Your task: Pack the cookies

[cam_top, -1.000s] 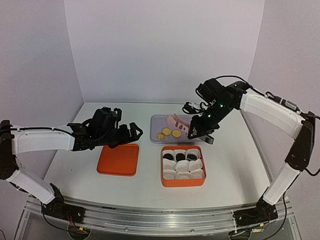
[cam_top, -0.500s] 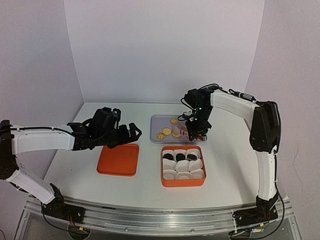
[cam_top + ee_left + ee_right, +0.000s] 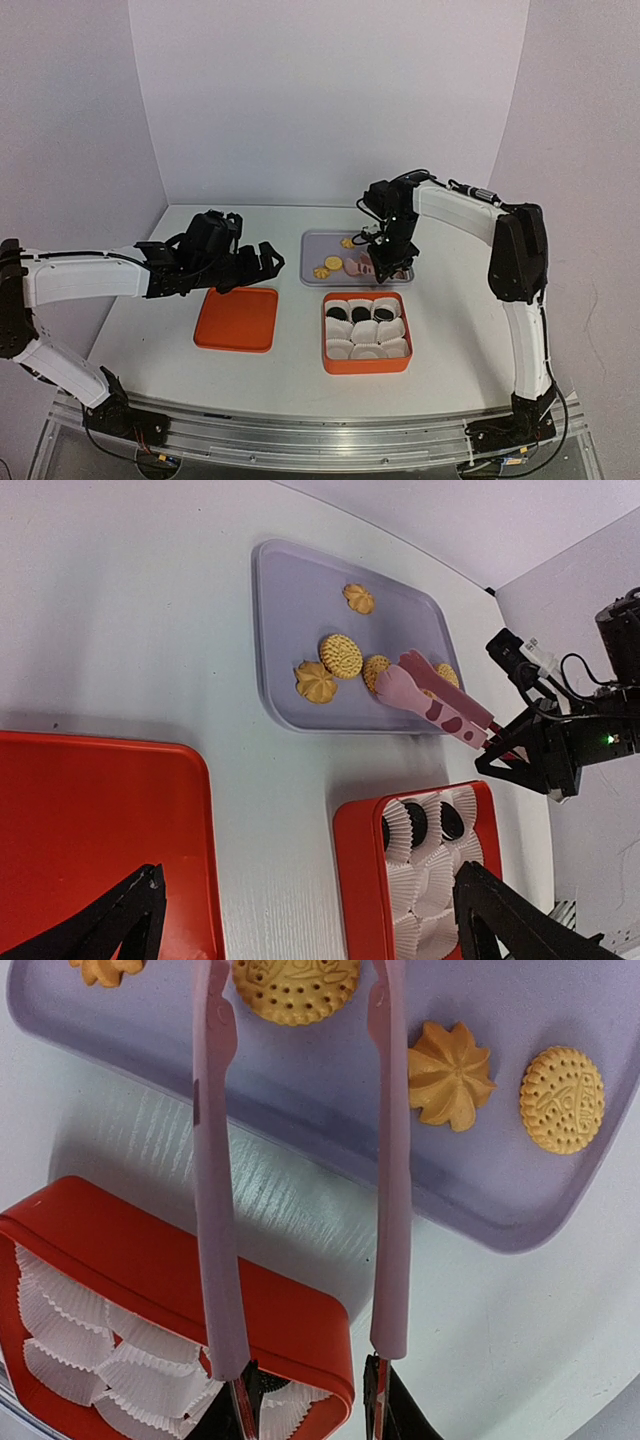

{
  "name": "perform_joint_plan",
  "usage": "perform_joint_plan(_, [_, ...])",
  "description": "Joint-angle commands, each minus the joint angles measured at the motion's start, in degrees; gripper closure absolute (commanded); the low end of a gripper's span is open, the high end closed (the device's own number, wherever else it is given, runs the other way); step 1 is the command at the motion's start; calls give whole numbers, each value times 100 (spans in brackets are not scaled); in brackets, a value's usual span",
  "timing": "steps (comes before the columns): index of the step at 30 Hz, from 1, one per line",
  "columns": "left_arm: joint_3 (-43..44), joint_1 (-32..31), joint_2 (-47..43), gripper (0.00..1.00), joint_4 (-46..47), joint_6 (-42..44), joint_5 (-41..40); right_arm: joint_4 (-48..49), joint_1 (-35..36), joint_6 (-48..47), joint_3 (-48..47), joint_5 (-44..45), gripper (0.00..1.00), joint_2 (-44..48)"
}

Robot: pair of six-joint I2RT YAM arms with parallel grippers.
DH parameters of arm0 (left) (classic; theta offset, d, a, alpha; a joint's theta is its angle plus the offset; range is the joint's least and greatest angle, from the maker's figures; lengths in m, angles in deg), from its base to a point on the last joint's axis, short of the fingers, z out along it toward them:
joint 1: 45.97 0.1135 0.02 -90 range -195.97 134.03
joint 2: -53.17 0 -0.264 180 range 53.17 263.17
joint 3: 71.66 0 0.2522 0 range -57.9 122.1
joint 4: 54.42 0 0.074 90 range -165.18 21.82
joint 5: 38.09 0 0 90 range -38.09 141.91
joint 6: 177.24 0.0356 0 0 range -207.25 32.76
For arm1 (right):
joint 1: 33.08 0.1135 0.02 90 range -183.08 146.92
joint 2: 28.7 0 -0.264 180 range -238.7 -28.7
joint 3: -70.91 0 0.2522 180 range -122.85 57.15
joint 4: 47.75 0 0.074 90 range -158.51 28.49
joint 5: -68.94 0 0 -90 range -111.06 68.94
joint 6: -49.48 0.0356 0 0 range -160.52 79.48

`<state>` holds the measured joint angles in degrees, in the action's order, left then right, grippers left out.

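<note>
Several golden cookies (image 3: pixel 333 264) lie on the purple tray (image 3: pixel 315 243). Three black cookies (image 3: pixel 361 314) sit in paper cups in the back row of the orange box (image 3: pixel 366 366). My right gripper (image 3: pixel 385 262) is shut on pink tongs (image 3: pixel 362 266) low over the tray. In the right wrist view the tongs (image 3: pixel 212 1160) stand open with a round golden cookie (image 3: pixel 295 985) between their arms; a flower cookie (image 3: pixel 450 1073) and a round one (image 3: pixel 562 1085) lie beside. My left gripper (image 3: pixel 262 265) is open and empty above the orange lid (image 3: pixel 236 320).
White pleated paper cups (image 3: pixel 368 345) fill the rest of the box. In the left wrist view the lid (image 3: pixel 90 830) lies left of the box (image 3: pixel 355 860), with a strip of white table between them. Walls close in the back and sides.
</note>
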<state>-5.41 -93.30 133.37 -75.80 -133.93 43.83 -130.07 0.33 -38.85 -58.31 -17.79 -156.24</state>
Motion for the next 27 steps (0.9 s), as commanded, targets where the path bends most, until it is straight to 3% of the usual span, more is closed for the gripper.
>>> perform_joint_plan(1, [206,-6,-2,0,-91,17,-154,-187,-1,-115,-270,62,68,-179])
perform_joint_plan(8, [165,-12,-29,0,-91,-9,-166,-190,3,-101,-426,74,68,-357])
perform_joint_plan(16, [156,-6,12,0,-28,-8,-144,-204,-1,-122,-460,56,82,-164])
perform_joint_plan(22, [196,-7,76,0,113,55,-105,-197,-1,-324,-296,-71,85,572])
perform_joint_plan(27, [197,-9,157,0,228,106,-35,-198,13,-295,443,-386,86,1496])
